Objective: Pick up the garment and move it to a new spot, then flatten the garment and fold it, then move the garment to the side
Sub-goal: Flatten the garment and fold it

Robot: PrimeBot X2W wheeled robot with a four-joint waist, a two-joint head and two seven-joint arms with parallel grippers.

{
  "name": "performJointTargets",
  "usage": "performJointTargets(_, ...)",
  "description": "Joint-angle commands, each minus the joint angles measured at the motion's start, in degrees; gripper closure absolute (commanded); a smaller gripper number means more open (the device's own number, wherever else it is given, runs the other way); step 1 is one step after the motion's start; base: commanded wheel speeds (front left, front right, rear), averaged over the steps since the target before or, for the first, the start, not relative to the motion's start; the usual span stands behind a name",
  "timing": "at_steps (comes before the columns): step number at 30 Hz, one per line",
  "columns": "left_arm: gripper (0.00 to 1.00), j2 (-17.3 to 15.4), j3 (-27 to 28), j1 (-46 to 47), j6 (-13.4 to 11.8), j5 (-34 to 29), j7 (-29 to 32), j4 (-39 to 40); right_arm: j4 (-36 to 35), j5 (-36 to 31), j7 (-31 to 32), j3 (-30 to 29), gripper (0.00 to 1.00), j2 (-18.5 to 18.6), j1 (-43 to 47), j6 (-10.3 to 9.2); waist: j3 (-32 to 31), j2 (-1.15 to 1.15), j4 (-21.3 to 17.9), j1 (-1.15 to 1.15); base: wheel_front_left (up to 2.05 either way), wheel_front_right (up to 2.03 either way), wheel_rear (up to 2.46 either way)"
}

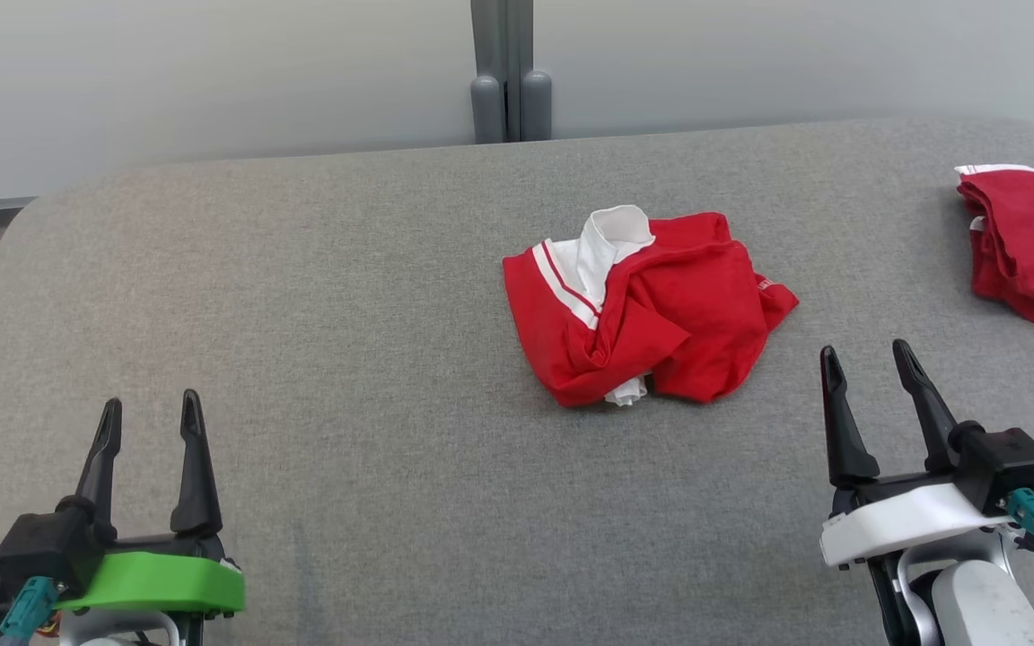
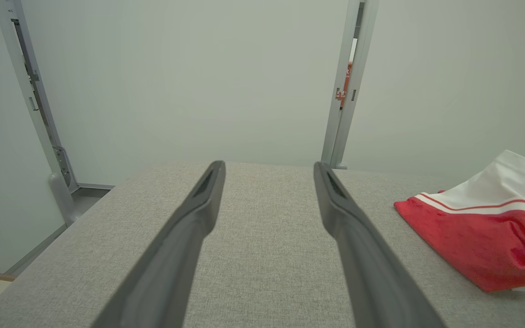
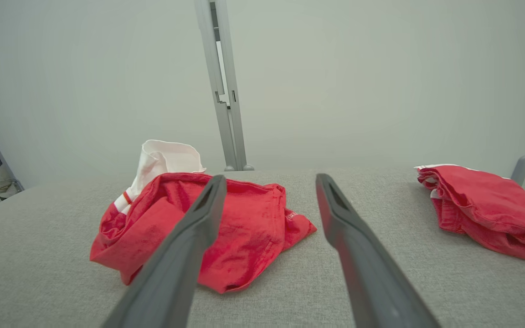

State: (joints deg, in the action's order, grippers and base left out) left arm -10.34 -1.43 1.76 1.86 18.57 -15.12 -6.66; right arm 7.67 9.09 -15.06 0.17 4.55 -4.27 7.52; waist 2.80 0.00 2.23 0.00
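As I judge it, the step in hand is the first pick-up: the garment (image 1: 652,309) lies crumpled and nothing grips it yet. To do this well, each hand should come down on a raised fold at the outer side of the heap, not on its flat middle. It should close on one or two layers only, so that the cloth opens when it is lifted. The white part that stands up at the far side is an easy hold, but it may pull the rest into a rope.

The left hand (image 1: 151,401) is over the near left corner of the bench (image 1: 302,314), fingers wide and empty. The garment is well apart from it, to its right and toward the far edge. It lies about in the middle of the bench, a little to the right. The right hand (image 1: 865,350), near the near right corner, is also wide and empty. The garment is near it, ahead and to its left. A second red cloth (image 1: 1033,247) lies at the right edge and should be left alone.
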Motion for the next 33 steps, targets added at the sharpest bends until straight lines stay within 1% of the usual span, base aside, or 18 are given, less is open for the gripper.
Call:
performJointTargets(1, 0.00, 0.4, 0.5, -1.1, 0.5, -0.4, 0.0, 0.1, -0.2, -0.4, -0.1, -0.1, 0.00, 0.3, 0.7, -0.06, -0.3, 0.00, 0.2, 0.00, 0.00, 0.00, 0.00)
performJointTargets(10, 0.00, 1.6, 0.8, -2.7, 1.7, -2.7, 0.0, -1.9, -0.3, -0.7, -0.1, -0.3, 0.00, 0.2, 1.8, -0.06, -0.9, 0.00, 0.7, 0.00, 0.00, 0.00, 0.00)
performJointTargets(19, 0.00, 1.6, 0.4, -2.1, 1.3, -3.7, 0.0, -3.4, -0.9, -1.4, 1.2, -0.7, 0.00, 0.1, 2.7, -0.06, -0.9, 0.00, 1.1, 0.00, 0.00, 0.00, 0.00)
performJointTargets(33, 0.00, 1.7, 0.2, -1.8, 1.1, -2.9, 0.0, -4.3, -0.8, -0.6, 2.7, -0.6, 0.00, -0.1, 3.0, -0.06, -0.5, 0.00, 1.0, 0.00, 0.00, 0.00, 0.00)
